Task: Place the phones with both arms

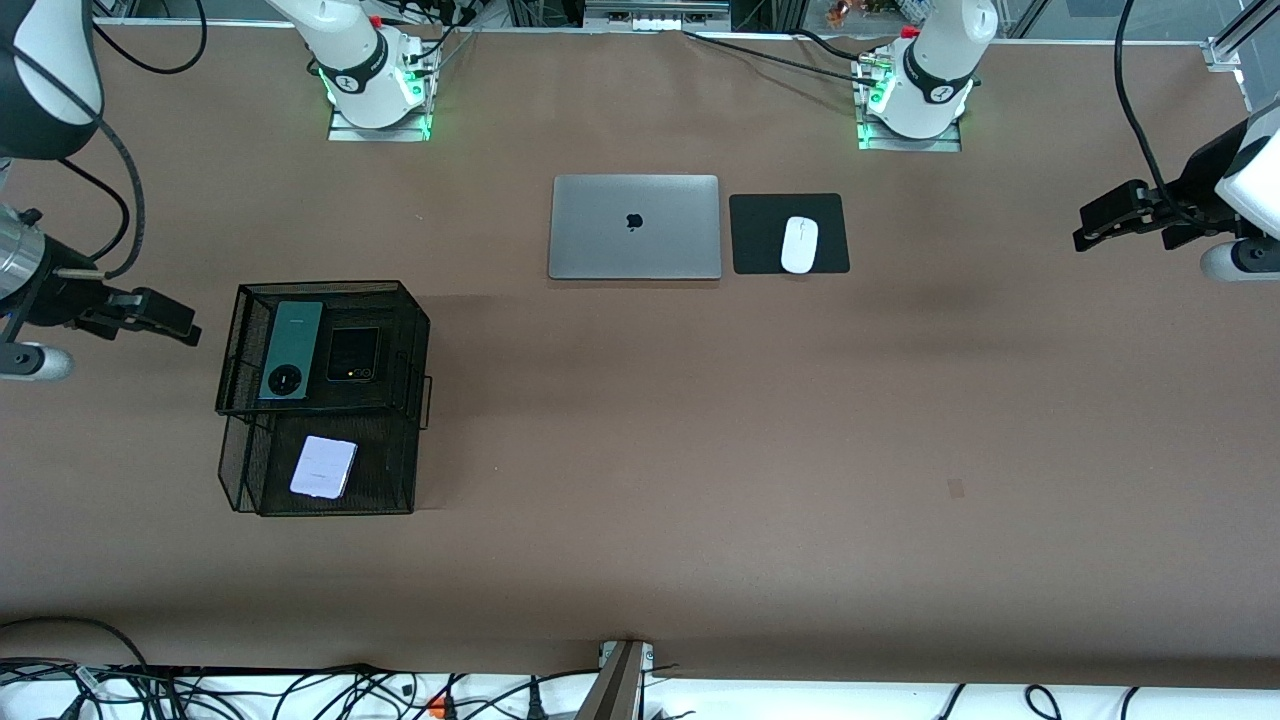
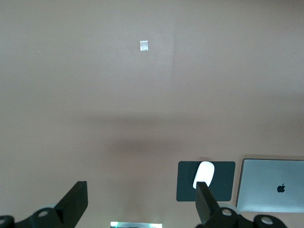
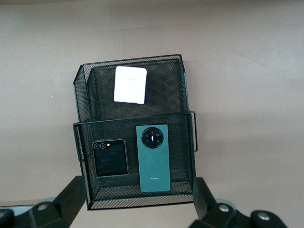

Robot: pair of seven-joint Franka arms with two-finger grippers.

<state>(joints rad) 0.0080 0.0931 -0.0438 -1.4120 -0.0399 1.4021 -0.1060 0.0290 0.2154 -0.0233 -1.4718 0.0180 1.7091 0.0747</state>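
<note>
A brown table seen from above, with both robot arms cut off at the frame edges. At the left edge of the front view the right gripper (image 1: 165, 318) shows only partly; in its wrist view its two fingers (image 3: 71, 197) stand wide apart, holding nothing, above a black two-tier wire mesh rack (image 1: 415, 340). At the right edge the left gripper (image 1: 1100, 222) hangs over bare table; its fingers (image 2: 73, 202) are also spread wide and empty.

The rack sits in the left middle of the front view. On its upper tier lie a long dark-green phone (image 1: 291, 350) with a round camera ring and, just beside it, a small square black phone (image 1: 352, 354). On the lower tier, nearer the camera, lies a small square pale-lilac phone (image 1: 324, 467). The mesh veils none of the three. Small lettering on the green phone's back is too small to read.

At upper centre lies a closed grey laptop (image 1: 634, 227) bearing an Apple logo, and beside it a white computer mouse (image 1: 799, 244) on a black mouse pad (image 1: 760, 235). A small pale patch of tape (image 2: 144, 45) marks the tabletop.
</note>
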